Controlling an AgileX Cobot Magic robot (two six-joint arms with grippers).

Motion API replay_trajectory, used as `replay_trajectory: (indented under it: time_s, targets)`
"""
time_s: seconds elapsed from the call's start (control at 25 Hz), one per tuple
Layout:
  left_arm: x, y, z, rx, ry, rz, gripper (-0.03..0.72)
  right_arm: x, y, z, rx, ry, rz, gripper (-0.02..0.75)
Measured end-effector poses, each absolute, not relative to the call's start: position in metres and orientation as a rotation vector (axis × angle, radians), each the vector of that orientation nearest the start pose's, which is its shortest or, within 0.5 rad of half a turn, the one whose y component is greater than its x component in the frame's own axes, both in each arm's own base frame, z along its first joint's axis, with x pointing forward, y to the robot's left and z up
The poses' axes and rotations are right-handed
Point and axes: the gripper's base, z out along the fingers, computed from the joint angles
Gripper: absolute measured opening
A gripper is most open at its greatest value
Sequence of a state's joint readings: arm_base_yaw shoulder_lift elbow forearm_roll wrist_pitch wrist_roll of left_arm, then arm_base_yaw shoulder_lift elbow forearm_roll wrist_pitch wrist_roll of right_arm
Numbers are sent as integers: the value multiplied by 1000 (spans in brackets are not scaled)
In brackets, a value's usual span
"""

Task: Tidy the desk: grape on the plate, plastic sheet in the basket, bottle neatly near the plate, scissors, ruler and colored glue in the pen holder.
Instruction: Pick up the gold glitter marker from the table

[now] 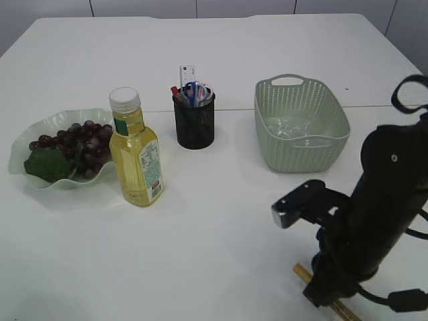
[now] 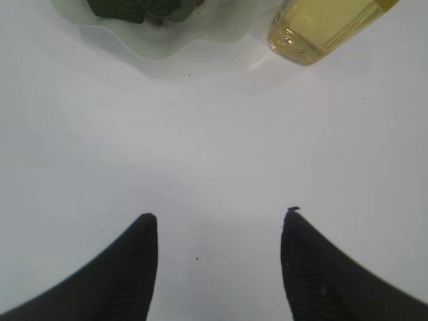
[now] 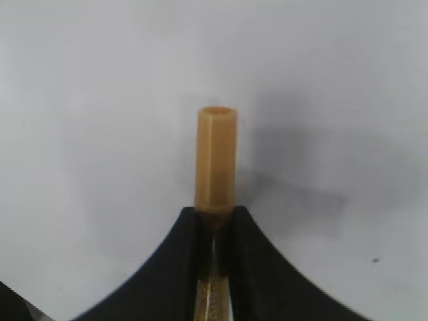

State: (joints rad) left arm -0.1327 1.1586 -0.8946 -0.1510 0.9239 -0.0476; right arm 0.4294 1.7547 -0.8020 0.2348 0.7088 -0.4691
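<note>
The scene was lit evenly and brightly from above; soft shadows were cast on the white tabletop. The exterior view was rendered slightly soft. In the right wrist view, a blurred shadow was seen at centre right.

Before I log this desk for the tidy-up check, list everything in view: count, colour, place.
table: one, white, under everything
plate: one, pale green, wavy rim, far left
grapes: one dark purple bunch with a green leaf, on the plate
bottle: one, yellow liquid, white cap, upright, right of the plate
pen holder: one, black mesh, centre back, items standing inside
basket: one, pale green, right of the holder, clear sheet inside
glue stick: one, amber, front right
left gripper: black, open over bare table
right gripper: black, closed on the glue stick
</note>
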Motion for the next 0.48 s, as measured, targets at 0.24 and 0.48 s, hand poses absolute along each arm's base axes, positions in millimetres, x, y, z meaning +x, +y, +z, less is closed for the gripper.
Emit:
replay_trajectory:
  time_s: [0.24,0.48]
  targets:
    - [211,-39,294,31,2676,-248,433,265,150,178,-1055,2758,449,86]
    - [210,-39,294,32,2685,-247,433,290,176,227,-1016,2542,671,86]
